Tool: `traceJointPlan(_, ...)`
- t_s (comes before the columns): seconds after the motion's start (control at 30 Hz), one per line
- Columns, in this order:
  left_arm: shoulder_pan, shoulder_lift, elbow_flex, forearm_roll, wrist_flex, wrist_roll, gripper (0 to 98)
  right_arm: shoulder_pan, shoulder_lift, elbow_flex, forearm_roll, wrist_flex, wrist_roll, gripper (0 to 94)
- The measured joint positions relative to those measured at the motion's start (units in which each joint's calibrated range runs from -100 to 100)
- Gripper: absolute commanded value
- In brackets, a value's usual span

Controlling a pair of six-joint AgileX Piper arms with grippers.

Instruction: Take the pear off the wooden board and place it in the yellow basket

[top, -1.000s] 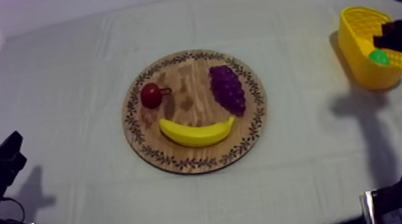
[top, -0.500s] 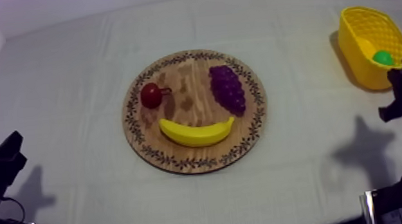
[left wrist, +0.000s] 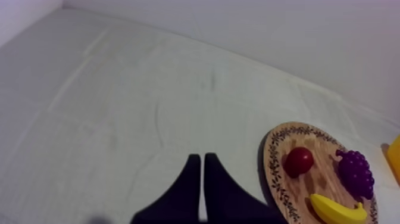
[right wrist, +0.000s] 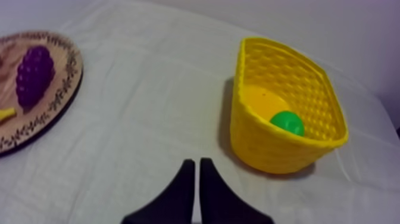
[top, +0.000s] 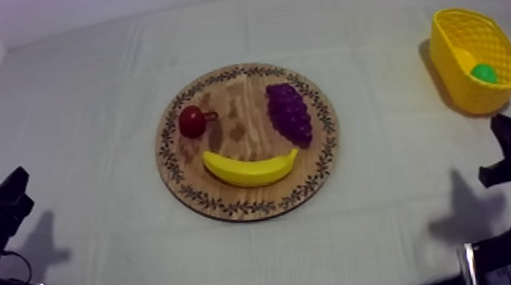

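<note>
The right gripper has its two black fingers pressed together in a narrow wedge, empty, over the grey-white cloth near the yellow woven plastic basket. The green toy pear lies inside that basket. Farther off sits the round wooden board with a patterned rim, carrying purple toy grapes, a yellow toy banana and a small red fruit. The left gripper, likewise closed and empty, hangs over cloth beside the board
</note>
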Motion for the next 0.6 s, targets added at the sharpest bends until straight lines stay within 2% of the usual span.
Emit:
traceJointPlan(0.2, 0.0, 0.0, 0.0, 0.00, 0.0, 0.0, 0.1, -0.3, -2.0, 1.3, 1.2, 1.0, -4.3, 0.5)
traceJointPlan(0.3, 0.0, 0.0, 0.0, 0.00, 0.0, 0.0, 0.1, -0.3, -2.0, 2.0, 1.2, -0.7, -5.4, 0.5)
traceJointPlan(0.6, 0.0, 0.0, 0.0, 0.00, 0.0, 0.0, 0.1, -0.3, -2.0, 2.4, 1.2, -1.7, -4.5, 0.5)
